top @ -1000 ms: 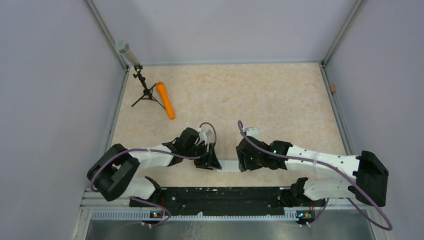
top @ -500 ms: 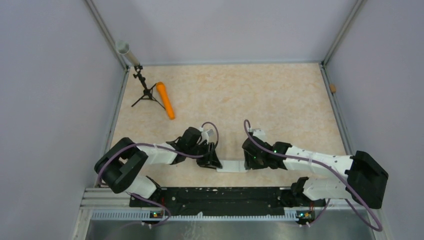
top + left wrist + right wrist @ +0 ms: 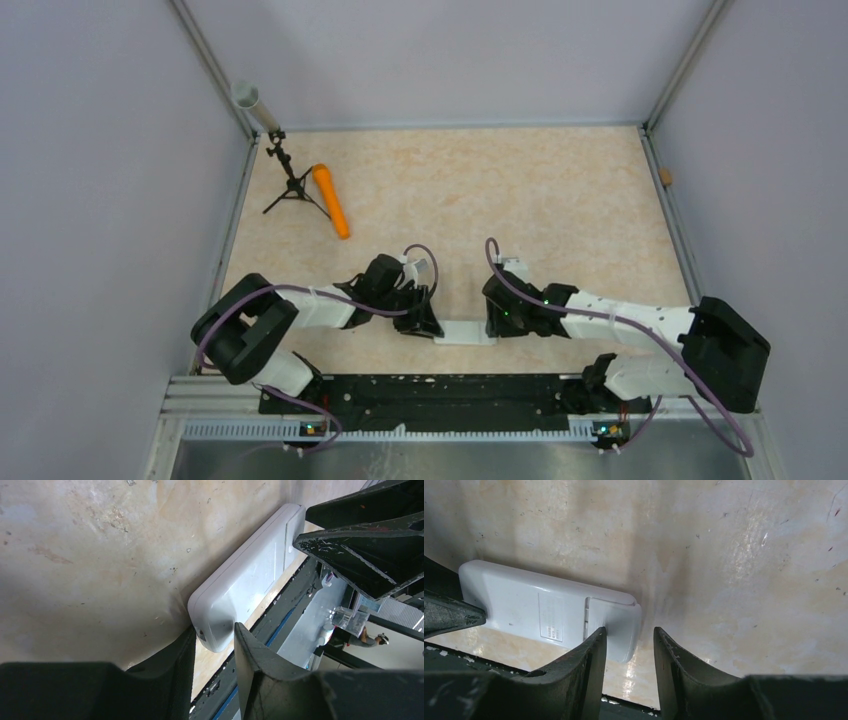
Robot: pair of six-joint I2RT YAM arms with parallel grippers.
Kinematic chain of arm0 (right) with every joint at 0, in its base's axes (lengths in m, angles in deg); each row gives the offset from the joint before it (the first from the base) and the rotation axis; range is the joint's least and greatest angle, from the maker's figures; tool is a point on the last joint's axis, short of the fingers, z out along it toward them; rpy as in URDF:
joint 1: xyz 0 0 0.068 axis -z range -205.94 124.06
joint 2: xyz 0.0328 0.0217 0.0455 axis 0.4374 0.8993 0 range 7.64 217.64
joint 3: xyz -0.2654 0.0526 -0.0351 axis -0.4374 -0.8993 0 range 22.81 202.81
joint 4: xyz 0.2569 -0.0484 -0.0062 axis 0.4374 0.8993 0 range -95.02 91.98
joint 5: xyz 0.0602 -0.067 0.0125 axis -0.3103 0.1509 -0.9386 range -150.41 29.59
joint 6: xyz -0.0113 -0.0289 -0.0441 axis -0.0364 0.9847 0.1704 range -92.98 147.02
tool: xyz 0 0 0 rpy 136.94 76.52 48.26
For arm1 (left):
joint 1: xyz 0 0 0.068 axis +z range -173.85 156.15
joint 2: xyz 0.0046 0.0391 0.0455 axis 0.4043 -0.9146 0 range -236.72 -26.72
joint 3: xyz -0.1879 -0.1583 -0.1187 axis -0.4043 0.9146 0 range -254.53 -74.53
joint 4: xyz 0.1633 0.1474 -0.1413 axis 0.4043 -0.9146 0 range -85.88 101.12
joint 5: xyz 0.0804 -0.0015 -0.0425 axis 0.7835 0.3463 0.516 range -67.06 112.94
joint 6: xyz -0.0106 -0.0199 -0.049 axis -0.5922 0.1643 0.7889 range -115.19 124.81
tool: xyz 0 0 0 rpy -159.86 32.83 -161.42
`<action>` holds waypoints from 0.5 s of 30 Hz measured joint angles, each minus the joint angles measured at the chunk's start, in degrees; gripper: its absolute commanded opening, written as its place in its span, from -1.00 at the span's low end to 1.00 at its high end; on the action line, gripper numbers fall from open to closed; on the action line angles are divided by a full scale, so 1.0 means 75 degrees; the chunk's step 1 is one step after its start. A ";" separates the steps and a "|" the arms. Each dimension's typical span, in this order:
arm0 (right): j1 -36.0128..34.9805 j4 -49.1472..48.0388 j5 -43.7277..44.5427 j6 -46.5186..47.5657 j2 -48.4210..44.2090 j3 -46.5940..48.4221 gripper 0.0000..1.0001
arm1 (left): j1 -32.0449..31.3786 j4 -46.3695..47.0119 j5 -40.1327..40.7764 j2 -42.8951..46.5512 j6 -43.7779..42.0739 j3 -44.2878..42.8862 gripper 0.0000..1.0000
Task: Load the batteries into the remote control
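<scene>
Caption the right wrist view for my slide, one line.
Right pincer straddling one end of the white remote control, which lies back-up on the beige table.

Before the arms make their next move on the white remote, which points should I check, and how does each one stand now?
1. Remote control lies with its back up: ok.
2. Battery cover removed: not ok, it sits closed.
3. Left gripper straddles one end of the remote: ok; whether the grip is firm, cannot tell.
4. Right gripper clamped on the other end: not ok, a gap shows beside one finger.
5. Batteries within sight: not ok, none shows in any view.
</scene>
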 measured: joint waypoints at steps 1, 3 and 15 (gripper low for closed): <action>0.0003 -0.0006 -0.0023 0.0000 0.0000 -0.0020 -0.24 | 0.0000 0.0000 0.0000 0.0000 -0.0003 0.0000 -0.27; 0.0003 -0.0038 -0.0055 -0.0015 0.0000 -0.0047 -0.25 | 0.0000 -0.0003 0.0000 0.0000 -0.0006 0.0000 -0.28; 0.0050 -0.0568 -0.0370 -0.0146 -0.0003 -0.0271 -0.45 | 0.0003 0.0029 -0.0006 -0.0041 0.0003 0.0000 -0.30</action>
